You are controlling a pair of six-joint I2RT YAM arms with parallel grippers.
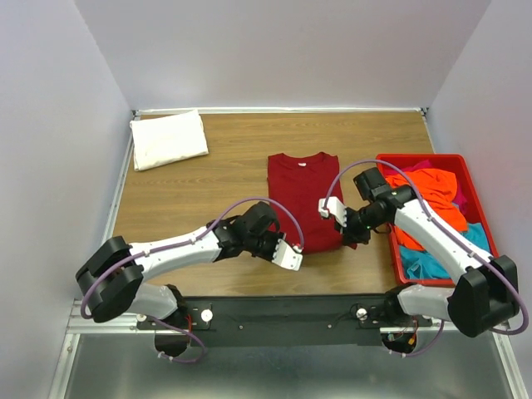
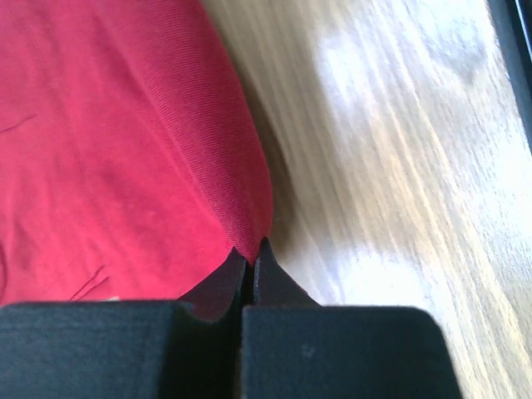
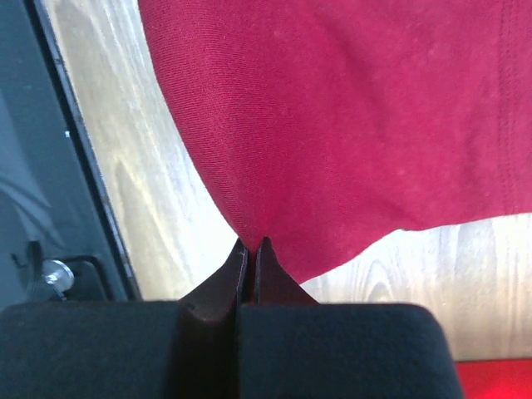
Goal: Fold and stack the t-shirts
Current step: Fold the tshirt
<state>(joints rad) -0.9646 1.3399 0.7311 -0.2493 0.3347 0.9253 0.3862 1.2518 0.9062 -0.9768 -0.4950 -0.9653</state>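
Dark red t-shirt [image 1: 303, 187]: is lying mostly flat near the middle of the table [image 1: 224, 174], collar toward the far edge. The sleeves are tucked in, so it is reading as a long rectangle, a shape that is suiting a fold across its length.
Near hem: is facing the arms, which puts both of its corners within easy reach, one for each arm.
Left gripper [image 1: 287, 252]: is pinching the near-left corner, fingers pressed together on the cloth. In the left wrist view the gripper [image 2: 252, 253] is biting only the very tip of the t-shirt [image 2: 125, 150], with bare table [image 2: 399, 166] just beside it.
Right gripper [image 1: 341, 223]: is pinching the near-right corner in the same way, jaws squeezed together. In its own wrist view the gripper [image 3: 252, 247] is holding the t-shirt [image 3: 349, 108], the cloth fanning out from that point. The black rail [image 3: 75, 166] is running along the near table edge.
Reason for the twin hold: gripping both corners at once is probably keeping the hem straight, so it can travel toward the collar as one even line.
Step in hand: seemingly starting the lengthwise fold, with the lift just begun.
White t-shirt [image 1: 169, 139]: is sitting folded at the far-left corner, well apart, likely serving as the base of the stack.
Red bin [image 1: 424, 158]: is standing at the right edge and holding the orange t-shirt [image 1: 428, 191] and teal t-shirt [image 1: 424, 262], both crumpled and awaiting their turn.
Risk: such shallow pinches may be slipping off under tension.
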